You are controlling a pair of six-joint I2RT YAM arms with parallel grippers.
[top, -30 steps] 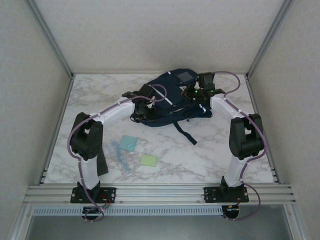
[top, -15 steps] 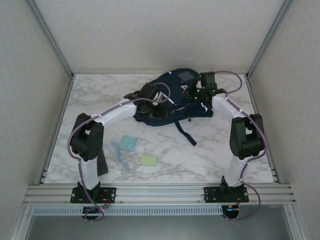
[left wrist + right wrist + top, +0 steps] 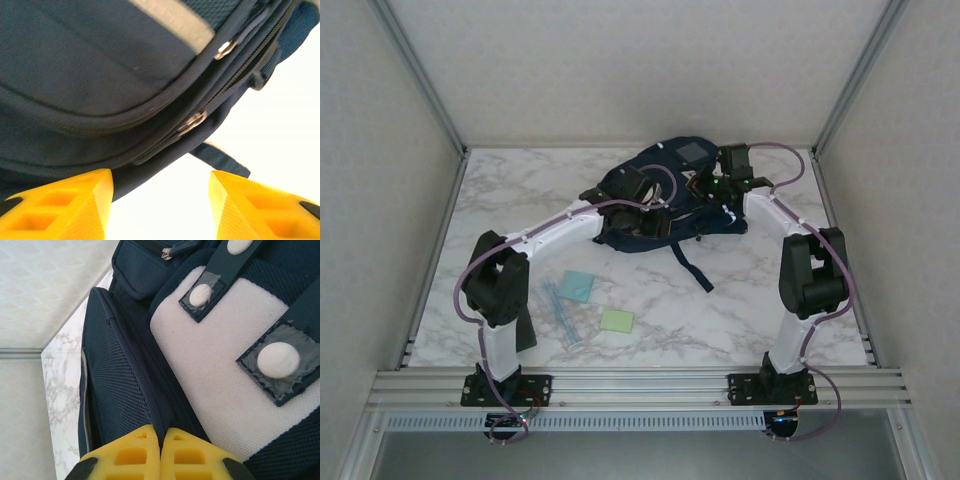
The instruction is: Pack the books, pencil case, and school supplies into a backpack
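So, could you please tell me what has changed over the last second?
The left gripper, jaws open, moved right and farther out, from the left edge of the backpack to over its middle; that edge shifted slightly right too. The right gripper, jaws closed, stayed at the backpack's right end. The light-blue pad, pale-green pad and blue sticks did not move.

Lab test booth: aluminium frame [image 3: 640, 385], white panels [image 3: 620, 70].

White-marbled table [image 3: 750, 310] between pale textured walls [image 3: 620, 70], perhaps panels.
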